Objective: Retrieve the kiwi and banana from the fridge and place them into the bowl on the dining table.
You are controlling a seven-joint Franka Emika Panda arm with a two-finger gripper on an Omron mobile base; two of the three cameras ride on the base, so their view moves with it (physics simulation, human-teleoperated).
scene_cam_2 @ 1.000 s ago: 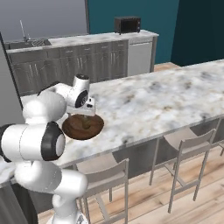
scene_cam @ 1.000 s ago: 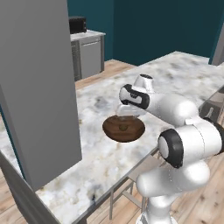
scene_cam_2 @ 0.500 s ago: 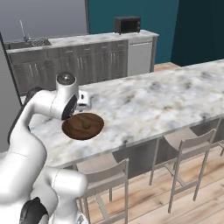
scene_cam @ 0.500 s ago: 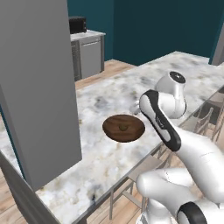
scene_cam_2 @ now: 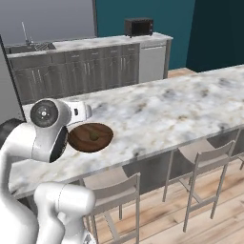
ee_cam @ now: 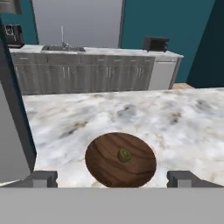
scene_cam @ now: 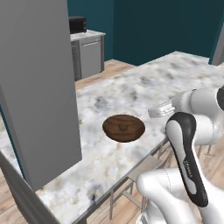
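- Kiwi (ee_cam: 124,154) lies in the middle of the bowl (ee_cam: 105,168), one small olive-green fruit alone on the dark wood; the left base view shows it as a small speck at the bowl's centre (scene_cam: 124,128).
- Bowl sits on the marble surface (scene_cam: 144,92), towards its near edge, with one bowl counted.
- Claw (ee_cam: 112,179) has pulled back from over the bowl within the last second; a second ago it hung right above the wood, now it looks down at it from the near side.
- Claw stands spread wide with nothing between its tips (ee_cam: 43,178).
- My reading: the kiwi half of the task is done and the arm is retreating.
- Bananas counted: none in the bowl or on the surface, so that fruit remains to be fetched.
- Fridge (scene_cam: 39,87) rises at the left, its grey side facing the camera.
- Farther off: one microwave (scene_cam_2: 139,26) on the far counter, and stools (scene_cam_2: 202,155) along the surface's near side.
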